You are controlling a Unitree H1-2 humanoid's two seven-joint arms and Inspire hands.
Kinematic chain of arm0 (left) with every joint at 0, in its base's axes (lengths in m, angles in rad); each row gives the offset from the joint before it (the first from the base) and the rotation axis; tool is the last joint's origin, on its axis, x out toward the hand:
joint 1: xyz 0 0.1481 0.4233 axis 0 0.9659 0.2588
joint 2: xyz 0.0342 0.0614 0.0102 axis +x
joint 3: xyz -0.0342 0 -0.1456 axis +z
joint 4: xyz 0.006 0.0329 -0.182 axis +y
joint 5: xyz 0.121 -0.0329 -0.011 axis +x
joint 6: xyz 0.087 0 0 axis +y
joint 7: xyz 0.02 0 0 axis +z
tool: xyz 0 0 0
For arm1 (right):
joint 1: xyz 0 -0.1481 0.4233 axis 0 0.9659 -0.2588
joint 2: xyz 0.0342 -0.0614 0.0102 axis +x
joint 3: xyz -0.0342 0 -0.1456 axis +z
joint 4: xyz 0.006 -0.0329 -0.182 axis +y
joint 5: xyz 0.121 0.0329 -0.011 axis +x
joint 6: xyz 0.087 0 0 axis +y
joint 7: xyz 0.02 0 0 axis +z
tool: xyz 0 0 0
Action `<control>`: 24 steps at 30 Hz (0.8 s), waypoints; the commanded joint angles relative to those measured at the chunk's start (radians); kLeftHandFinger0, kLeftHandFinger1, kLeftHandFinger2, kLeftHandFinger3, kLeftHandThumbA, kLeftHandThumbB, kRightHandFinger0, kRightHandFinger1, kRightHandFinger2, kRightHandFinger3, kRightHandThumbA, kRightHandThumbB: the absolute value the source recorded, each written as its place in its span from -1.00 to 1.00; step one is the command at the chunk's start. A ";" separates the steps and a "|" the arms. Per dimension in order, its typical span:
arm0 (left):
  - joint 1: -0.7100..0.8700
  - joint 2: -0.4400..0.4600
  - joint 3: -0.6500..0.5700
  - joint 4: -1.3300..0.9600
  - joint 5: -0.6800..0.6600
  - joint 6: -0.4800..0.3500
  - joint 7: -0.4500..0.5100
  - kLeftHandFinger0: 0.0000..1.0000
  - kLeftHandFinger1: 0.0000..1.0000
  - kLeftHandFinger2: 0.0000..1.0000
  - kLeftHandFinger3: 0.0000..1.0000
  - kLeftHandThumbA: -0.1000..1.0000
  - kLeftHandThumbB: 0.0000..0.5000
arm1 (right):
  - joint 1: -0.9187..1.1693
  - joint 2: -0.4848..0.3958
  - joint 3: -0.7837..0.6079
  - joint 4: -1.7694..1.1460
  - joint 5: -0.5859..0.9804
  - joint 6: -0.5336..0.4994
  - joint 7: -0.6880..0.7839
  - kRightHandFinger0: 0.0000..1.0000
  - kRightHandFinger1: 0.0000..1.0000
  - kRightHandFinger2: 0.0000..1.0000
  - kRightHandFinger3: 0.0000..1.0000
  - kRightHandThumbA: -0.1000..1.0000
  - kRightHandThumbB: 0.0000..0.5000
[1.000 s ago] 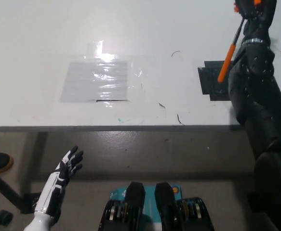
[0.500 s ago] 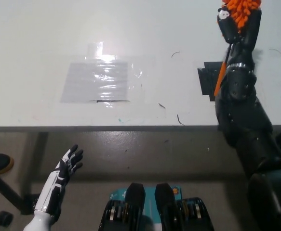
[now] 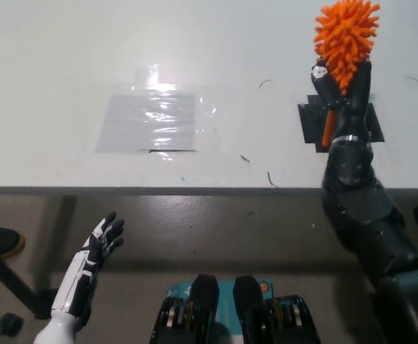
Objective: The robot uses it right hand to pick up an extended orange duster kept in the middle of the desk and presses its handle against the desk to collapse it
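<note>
At the lower left, below the tabletop's (image 3: pixel 65 86) front edge, the white left hand (image 3: pixel 97 247) rests with its fingers spread and holding nothing. Farther right on the white tabletop lies a shiny clear plastic sheet (image 3: pixel 148 122), and beyond it, near the right end, a patch of black tape (image 3: pixel 310 123). Over that patch the black right hand (image 3: pixel 341 89) is clenched around the orange duster (image 3: pixel 345 34), whose fluffy head rises above the hand while its orange handle (image 3: pixel 328 127) runs down to the black tape.
</note>
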 commanded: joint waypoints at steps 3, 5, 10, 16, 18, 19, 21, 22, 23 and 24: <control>-0.009 0.008 0.006 -0.022 -0.004 -0.024 -0.002 1.00 1.00 1.00 1.00 1.00 -0.52 | 0.045 -0.086 0.011 0.153 0.007 0.274 0.097 -0.91 -0.59 -0.10 -0.82 -1.00 -0.66; -0.010 0.007 0.005 -0.021 -0.004 -0.026 -0.003 1.00 1.00 1.00 1.00 1.00 -0.52 | 0.039 -0.101 -0.012 0.176 0.037 0.368 0.140 -1.00 -0.76 -0.15 -0.47 -1.00 -0.61; -0.012 0.002 0.003 -0.018 0.008 -0.024 0.004 1.00 1.00 1.00 1.00 1.00 -0.53 | 0.027 -0.095 -0.003 0.181 0.031 0.382 0.145 -1.00 -0.97 -0.45 -0.73 -1.00 -0.52; -0.012 0.006 0.008 -0.022 -0.001 -0.013 0.002 1.00 1.00 1.00 1.00 1.00 -0.49 | 0.023 -0.085 0.036 0.095 -0.008 0.177 0.136 -1.00 -0.86 -0.28 -0.89 -0.95 -0.68; -0.012 0.008 0.008 -0.018 0.003 -0.021 0.002 1.00 1.00 1.00 1.00 1.00 -0.52 | -0.004 -0.098 0.088 -0.006 -0.080 0.153 0.059 -1.00 -0.74 -0.15 -0.63 -0.96 -0.55; -0.012 0.008 0.007 -0.013 0.006 -0.030 0.002 1.00 1.00 1.00 1.00 1.00 -0.55 | -0.008 -0.103 0.093 -0.068 -0.088 0.170 0.051 -1.00 -0.69 -0.13 -0.60 -0.95 -0.48; -0.011 0.008 0.006 -0.010 0.008 -0.034 0.001 1.00 1.00 1.00 1.00 1.00 -0.54 | -0.005 -0.113 0.091 -0.203 -0.083 0.213 0.082 -1.00 -0.61 -0.02 -0.59 -0.99 -0.59; -0.010 0.009 0.005 -0.009 0.007 -0.032 0.000 1.00 1.00 1.00 1.00 1.00 -0.51 | -0.016 -0.127 0.088 -0.313 -0.079 0.246 0.119 -1.00 -0.61 -0.01 -0.48 -1.00 -0.61; -0.010 0.009 0.005 -0.009 0.008 -0.030 -0.001 1.00 1.00 1.00 1.00 1.00 -0.50 | -0.025 -0.134 0.085 -0.363 -0.076 0.272 0.136 -1.00 -0.65 -0.04 -0.55 -1.00 -0.59; -0.009 0.009 0.005 -0.010 0.008 -0.030 -0.001 1.00 1.00 1.00 1.00 1.00 -0.50 | -0.035 -0.141 0.086 -0.384 -0.079 0.271 0.141 -1.00 -0.70 -0.08 -0.73 -1.00 -0.56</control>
